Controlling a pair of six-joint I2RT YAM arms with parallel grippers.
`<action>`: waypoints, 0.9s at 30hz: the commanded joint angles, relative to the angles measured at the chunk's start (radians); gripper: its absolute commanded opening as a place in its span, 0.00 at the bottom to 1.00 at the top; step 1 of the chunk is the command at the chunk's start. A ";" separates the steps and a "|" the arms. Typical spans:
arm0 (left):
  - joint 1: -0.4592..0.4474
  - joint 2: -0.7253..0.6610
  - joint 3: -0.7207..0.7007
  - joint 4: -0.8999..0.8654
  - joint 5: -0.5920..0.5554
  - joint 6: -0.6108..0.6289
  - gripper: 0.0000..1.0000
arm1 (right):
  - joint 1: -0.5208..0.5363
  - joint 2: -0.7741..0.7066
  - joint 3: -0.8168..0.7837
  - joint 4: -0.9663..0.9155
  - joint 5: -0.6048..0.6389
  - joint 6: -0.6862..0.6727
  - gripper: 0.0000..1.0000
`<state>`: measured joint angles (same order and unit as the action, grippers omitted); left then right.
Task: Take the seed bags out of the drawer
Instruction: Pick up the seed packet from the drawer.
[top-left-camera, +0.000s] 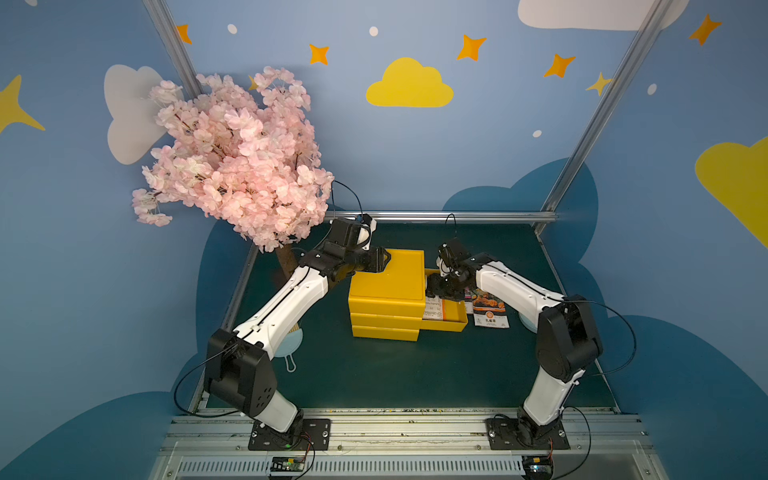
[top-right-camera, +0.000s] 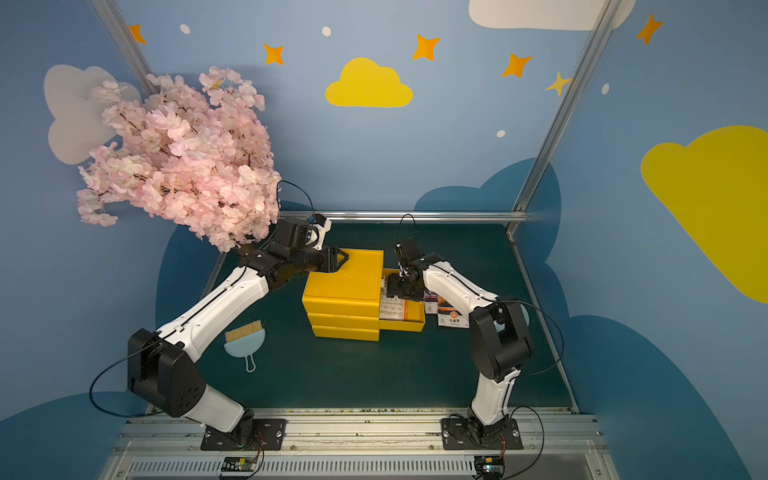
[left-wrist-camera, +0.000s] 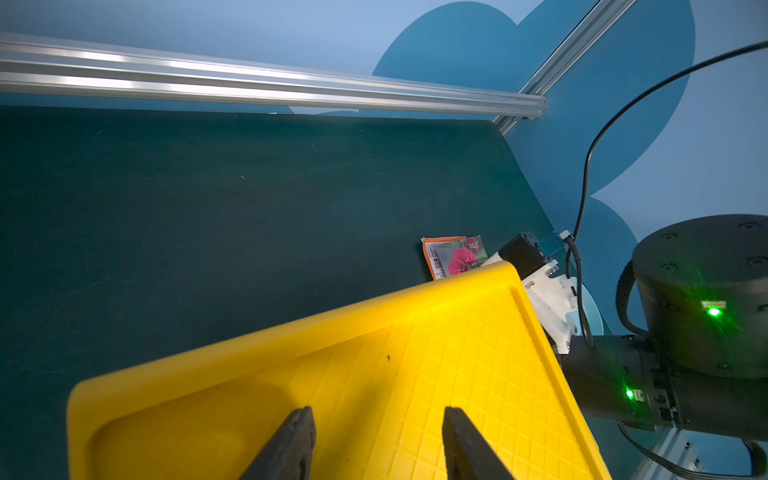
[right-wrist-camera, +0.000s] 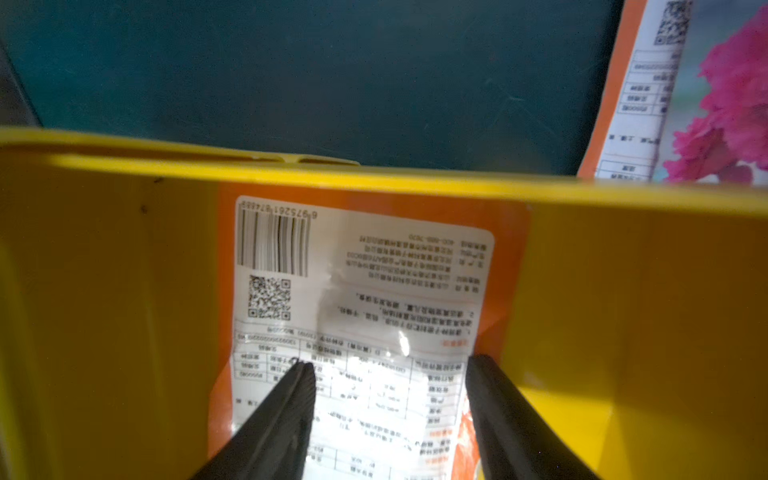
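right claw (right-wrist-camera: 391, 362) sits low inside the drawer (right-wrist-camera: 623, 291), its two fingers spread wide and gripping nothing. the tips straddle the printed back of a seed bag (right-wrist-camera: 361, 270) that lies flat on the drawer floor, barcode side up. whether the tips touch the glossy film i can't tell from my wrist feed. past the drawer's far wall, on the green table (right-wrist-camera: 332, 75), a pink-flower bag (right-wrist-camera: 715, 104) lies outside the drawer. in a top view an orange-flower bag (top-left-camera: 490, 309) lies on the table just beside the pulled-out drawer. further over, my left claw (left-wrist-camera: 377, 411) rests over the lid of the yellow cabinet (left-wrist-camera: 415, 353), fingers apart and empty. i read that as bracing the cabinet so it won't slide.

so i judge two bags are out, this one is the last, and the pick-up is the step in hand. a slick, flat packet on a flat floor gives me no edge to pinch. the next move calls for pressing the tips down and closing so the film bunches into a ridge, or nudging the bag against a wall to tip an edge up. then i'd lift it clear of the rim and set it by the others.
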<state>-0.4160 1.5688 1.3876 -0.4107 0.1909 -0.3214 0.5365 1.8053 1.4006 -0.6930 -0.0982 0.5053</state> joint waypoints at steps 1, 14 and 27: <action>-0.003 0.095 -0.070 -0.260 0.002 -0.019 0.55 | 0.004 -0.040 0.014 -0.065 0.039 -0.021 0.63; -0.002 0.105 -0.062 -0.260 0.007 -0.015 0.55 | 0.030 -0.036 0.064 -0.154 0.160 -0.027 0.64; -0.003 0.103 -0.067 -0.258 0.007 -0.011 0.55 | 0.040 0.055 0.085 -0.143 0.172 -0.005 0.68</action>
<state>-0.4160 1.5757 1.3987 -0.4206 0.1909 -0.3206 0.5766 1.8359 1.4719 -0.8192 0.0677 0.4931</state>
